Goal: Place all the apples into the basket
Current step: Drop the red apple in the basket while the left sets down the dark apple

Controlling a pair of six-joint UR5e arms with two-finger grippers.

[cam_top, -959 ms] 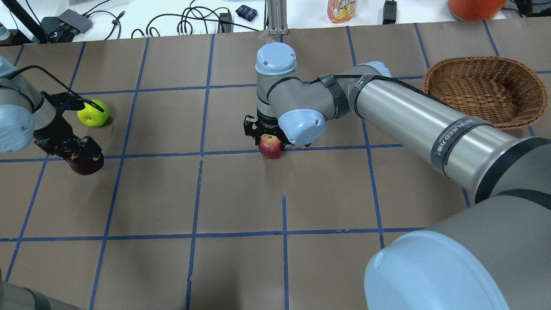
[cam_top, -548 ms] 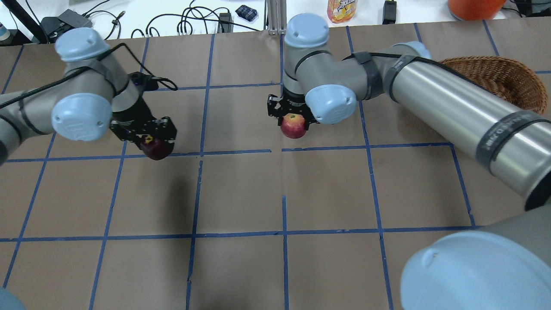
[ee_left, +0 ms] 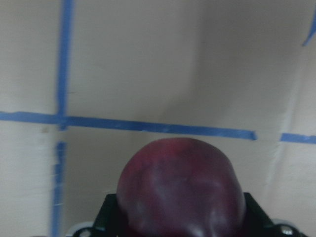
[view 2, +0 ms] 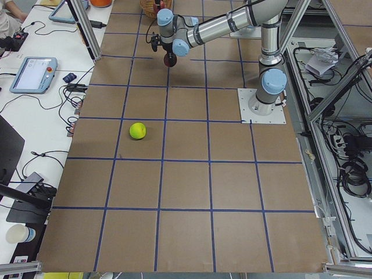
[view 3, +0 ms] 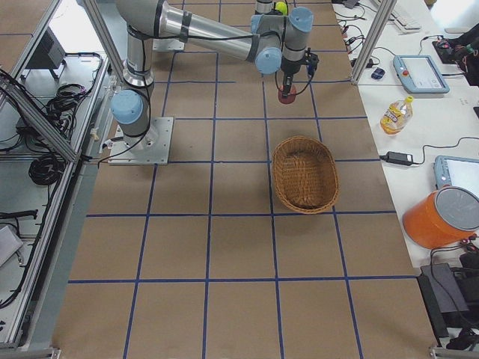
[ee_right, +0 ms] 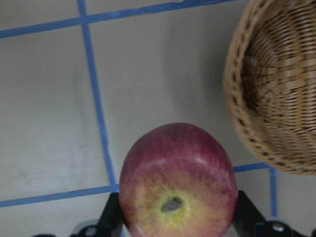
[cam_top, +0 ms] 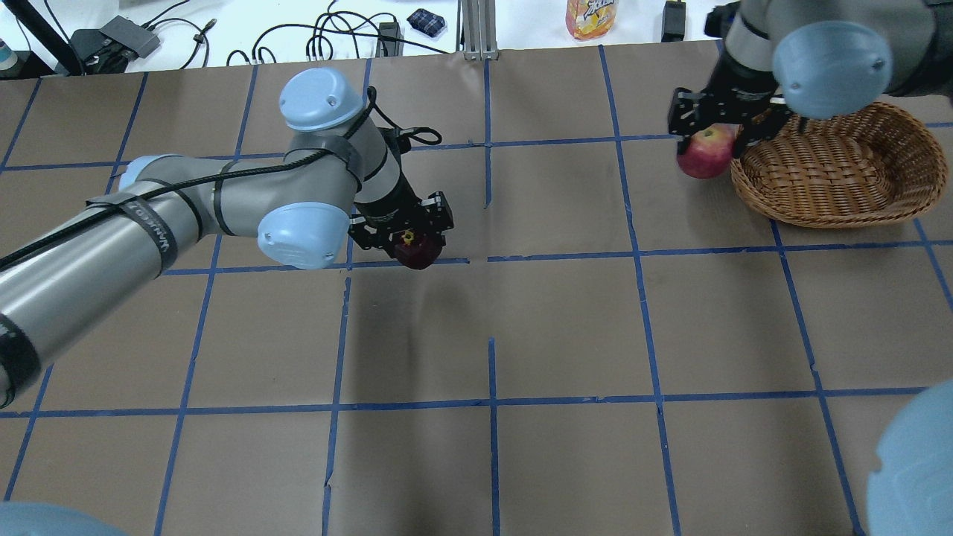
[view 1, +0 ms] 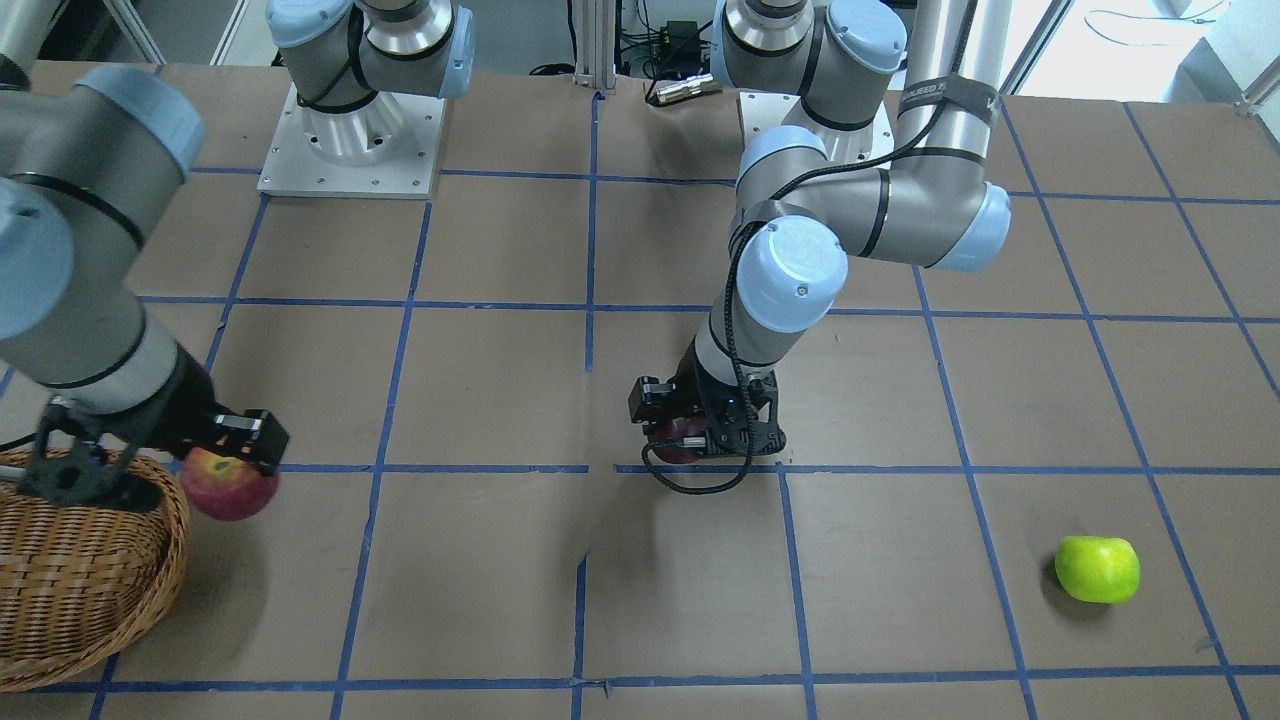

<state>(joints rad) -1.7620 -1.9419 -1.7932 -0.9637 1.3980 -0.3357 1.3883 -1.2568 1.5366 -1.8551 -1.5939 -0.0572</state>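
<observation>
My left gripper (cam_top: 412, 240) is shut on the dark maroon apple (cam_top: 417, 251) and holds it above the middle of the table; the apple fills the lower middle of the left wrist view (ee_left: 180, 190). My right gripper (cam_top: 707, 138) is shut on the red apple (cam_top: 706, 154) and holds it just left of the wicker basket's rim (cam_top: 834, 212). The right wrist view shows the red apple (ee_right: 177, 182) with the basket (ee_right: 276, 89) beside it. The green apple (view 1: 1097, 568) lies alone on the table at my far left. In the overhead view my left arm hides it.
The table is covered in brown paper with a blue tape grid. Beyond its far edge are a juice bottle (cam_top: 592, 16), cables (cam_top: 335, 37) and an orange container (cam_top: 819, 13). The arm bases (view 1: 350, 130) stand at my side.
Both arms have swung to the right with their apples. The right gripper carried the red apple from the table's middle to the basket's left rim. The left carried the maroon apple to the middle.
</observation>
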